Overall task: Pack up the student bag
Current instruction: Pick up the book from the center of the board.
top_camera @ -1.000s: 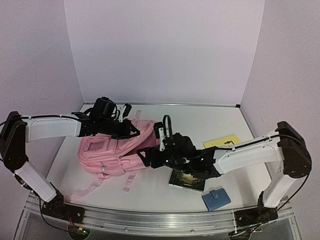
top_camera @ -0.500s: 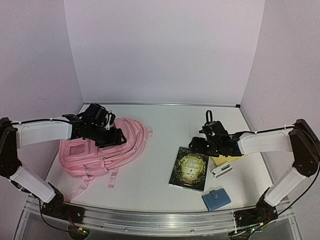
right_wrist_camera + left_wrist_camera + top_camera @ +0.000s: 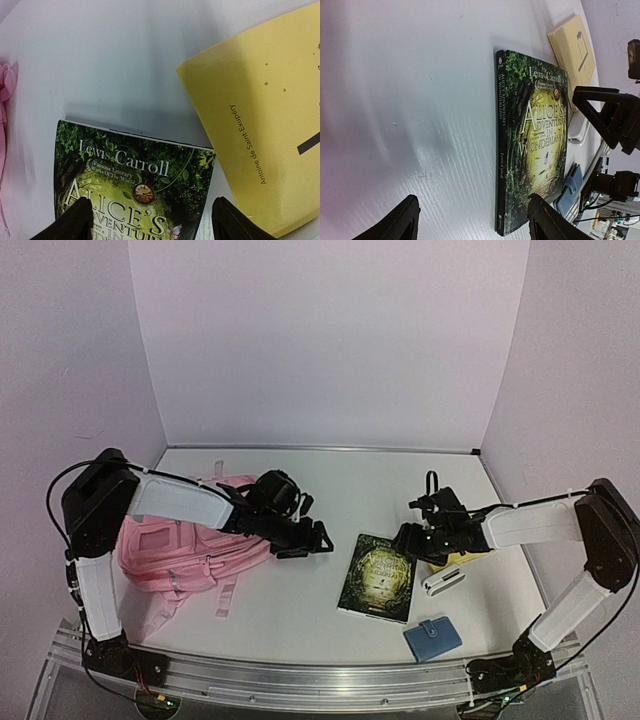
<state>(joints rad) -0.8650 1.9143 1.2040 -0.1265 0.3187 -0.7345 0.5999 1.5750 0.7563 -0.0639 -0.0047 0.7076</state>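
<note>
Evidently the step in hand is fetching a first book for the bag.

Seen from the top, the student bag (image 3: 165,550) lies slumped at 9 o'clock on the worktop (image 3: 300,615), well apart from the other goods; whether its mouth is unzipped I cannot tell. The left hand (image 3: 318,538) hangs between the bag and a green paperback (image 3: 378,578), just beside the book's 9 o'clock edge. The right hand (image 3: 405,540) hovers at the book's 1 o'clock corner, above a yellow book (image 3: 455,558). A white case (image 3: 443,581) sits at the paperback's 3 o'clock and a blue wallet (image 3: 432,638) at its 5 o'clock.

At the left wrist, the fingers (image 3: 402,222) stand apart with nothing between them. The paperback lies flat, spine toward them. A flat book offers no pinch from above, so coming in low and working a finger under the spine edge seems wise.

At the right wrist, the fingers (image 3: 75,220) are likewise spread and empty, straddling the paperback's top edge. The yellow book meets that book's corner at 2 o'clock, and a sliver of pink bag shows at 9 o'clock. Better that one hand lifts while the other clears off, since both crowd the same book.
</note>
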